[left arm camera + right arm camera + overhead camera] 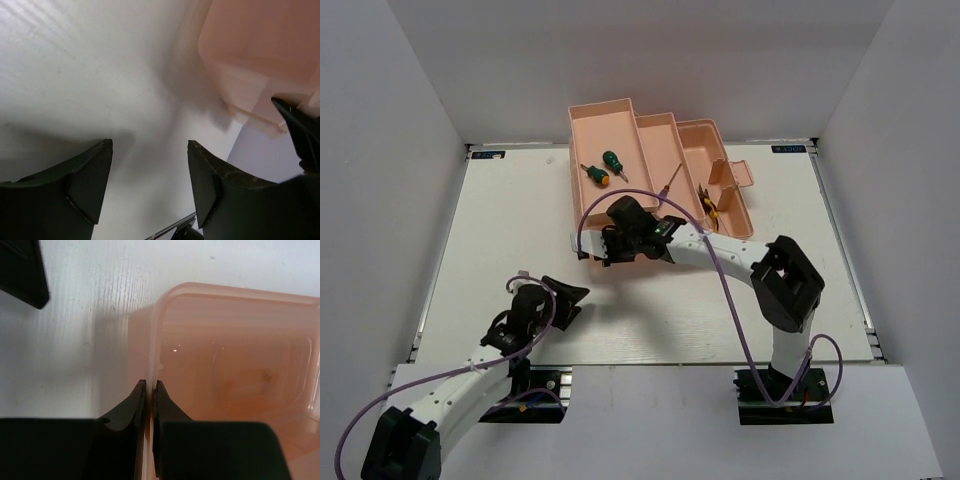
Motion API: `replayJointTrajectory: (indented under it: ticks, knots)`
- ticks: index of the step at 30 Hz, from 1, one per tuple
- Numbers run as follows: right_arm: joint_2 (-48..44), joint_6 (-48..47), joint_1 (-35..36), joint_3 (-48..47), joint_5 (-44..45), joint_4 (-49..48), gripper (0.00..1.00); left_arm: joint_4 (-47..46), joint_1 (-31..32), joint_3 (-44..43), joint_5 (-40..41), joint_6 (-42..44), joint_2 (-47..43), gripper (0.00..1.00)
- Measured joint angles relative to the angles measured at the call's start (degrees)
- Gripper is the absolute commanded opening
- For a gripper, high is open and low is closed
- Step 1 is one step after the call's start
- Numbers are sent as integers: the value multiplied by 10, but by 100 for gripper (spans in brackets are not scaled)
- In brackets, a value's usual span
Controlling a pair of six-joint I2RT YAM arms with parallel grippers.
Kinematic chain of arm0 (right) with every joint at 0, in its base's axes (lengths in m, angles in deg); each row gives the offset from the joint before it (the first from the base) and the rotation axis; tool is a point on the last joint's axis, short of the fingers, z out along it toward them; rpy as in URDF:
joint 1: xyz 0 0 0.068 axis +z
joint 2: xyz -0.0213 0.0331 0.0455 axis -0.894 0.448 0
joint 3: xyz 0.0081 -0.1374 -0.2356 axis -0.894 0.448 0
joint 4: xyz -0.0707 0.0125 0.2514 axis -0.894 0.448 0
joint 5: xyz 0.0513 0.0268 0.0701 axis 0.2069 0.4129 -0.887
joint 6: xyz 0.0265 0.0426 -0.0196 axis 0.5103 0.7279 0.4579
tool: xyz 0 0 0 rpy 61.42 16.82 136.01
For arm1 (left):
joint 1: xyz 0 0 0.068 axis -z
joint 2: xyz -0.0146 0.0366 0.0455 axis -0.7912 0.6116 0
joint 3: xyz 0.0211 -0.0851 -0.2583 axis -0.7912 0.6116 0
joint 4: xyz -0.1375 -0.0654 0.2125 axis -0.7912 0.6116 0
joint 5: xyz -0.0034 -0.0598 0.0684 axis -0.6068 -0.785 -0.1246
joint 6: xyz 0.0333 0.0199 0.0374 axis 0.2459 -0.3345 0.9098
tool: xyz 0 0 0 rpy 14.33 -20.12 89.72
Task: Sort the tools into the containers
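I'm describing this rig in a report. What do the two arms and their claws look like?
The left arm and right arm have white links with black joints and black base plates. A lilac cable loops along each. The left claw and right claw have matte black fingers tapering to pointed tips.
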Motion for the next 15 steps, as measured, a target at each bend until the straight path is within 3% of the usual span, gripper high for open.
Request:
replayJointTrajectory:
  ticks: [2,5,8,9,15]
  knots:
    - [-8,10,-1,-6,2,11,0,-52,-9,4,-9,-14,32,68]
    - [-28,23,-2,-7,3,24,0,-134,-24,4,-28,-26,111,57]
    - [-49,36,-4,-7,0,35,0,-209,-39,-4,-48,-31,207,31]
    - [-56,40,-4,-7,-2,37,0,-230,-44,-10,-55,-33,240,28]
    - [-94,54,-9,-5,-6,45,0,-356,-69,-61,-89,-30,406,28]
